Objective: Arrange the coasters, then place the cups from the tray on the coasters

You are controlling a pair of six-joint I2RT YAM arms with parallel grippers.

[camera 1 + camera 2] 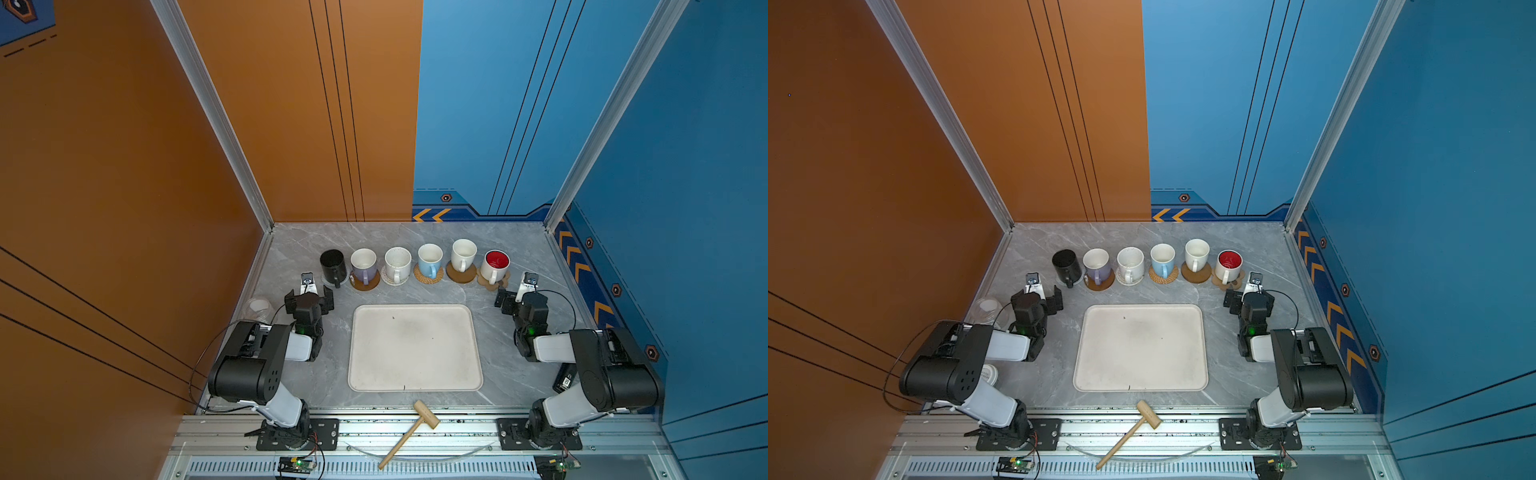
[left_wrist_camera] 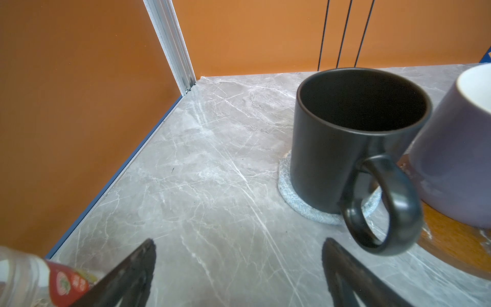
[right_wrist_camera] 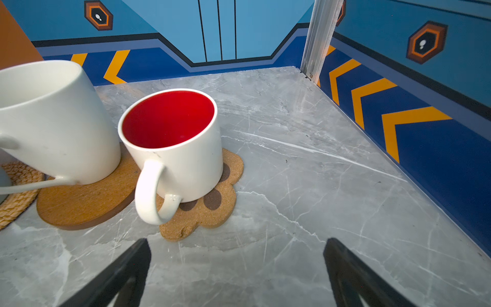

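Well, both of my claws stand wide apart and grasp nothing. My left gripper (image 2: 239, 247) is poised over the table (image 2: 212, 159), just near of and a little left of the black mug (image 2: 353, 138), whose handle points toward me. That mug stands on a whitish woven coaster (image 2: 289, 196) at the left end of the far row. My right gripper (image 3: 236, 247) is poised likewise at the right end, just near of the white mug with the red inside (image 3: 172, 148), which sits on the paw-shaped coaster (image 3: 212, 215). Between these two, in both top views, stand the lavender mug (image 1: 364, 266) on a brown disc (image 1: 374, 284), the speckled white mug (image 1: 397, 264) on a second woven round (image 1: 386, 280), the light blue mug (image 1: 430, 259) on the rattan coaster (image 1: 420, 279), and the cream-white mug (image 1: 463, 254) on the other brown disc (image 1: 465, 277). The tray (image 1: 415, 365) lies flat mid-table, between my arms and nearer than the cups. A wooden mallet (image 1: 415, 428) rests on the near rail.
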